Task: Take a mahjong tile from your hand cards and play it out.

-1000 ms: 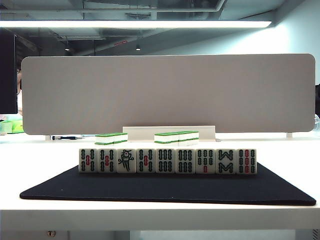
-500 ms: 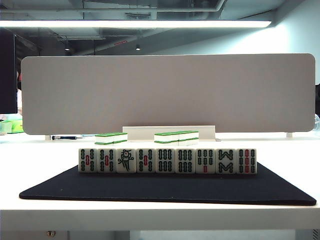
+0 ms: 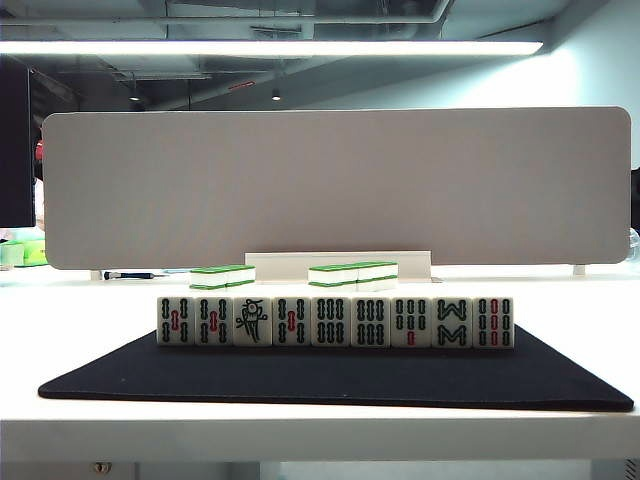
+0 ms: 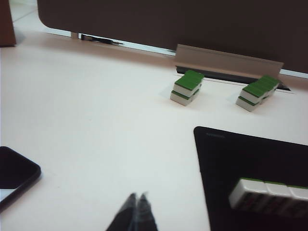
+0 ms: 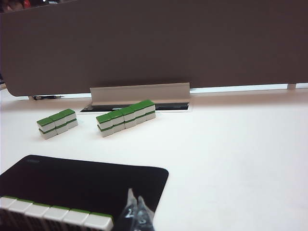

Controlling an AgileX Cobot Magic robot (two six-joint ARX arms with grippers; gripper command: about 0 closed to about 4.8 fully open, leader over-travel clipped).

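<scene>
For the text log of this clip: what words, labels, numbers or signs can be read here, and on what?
No readable words or numbers anywhere.
Hand cards: only bamboo-stick marks, a W/M-shaped stick pattern, and the bird on the mahjong tile.
Black mat: a faint mark near its corner, too blurred to read.
Left gripper and right gripper: unlabelled.

1. Nine upright tiles are counted in the hand cards (image 3: 335,321); one of them is the mahjong tile (image 3: 252,321) with the bird.
2. Two flat tile stacks (image 3: 222,276) (image 3: 352,273) are seen.
3. One black mat (image 3: 330,375) is laid out.
4. One dark phone (image 4: 14,173), seemingly, is glimpsed.
5. Two grippers are seen: the left gripper (image 4: 137,198) and the right gripper (image 5: 134,199).
</scene>
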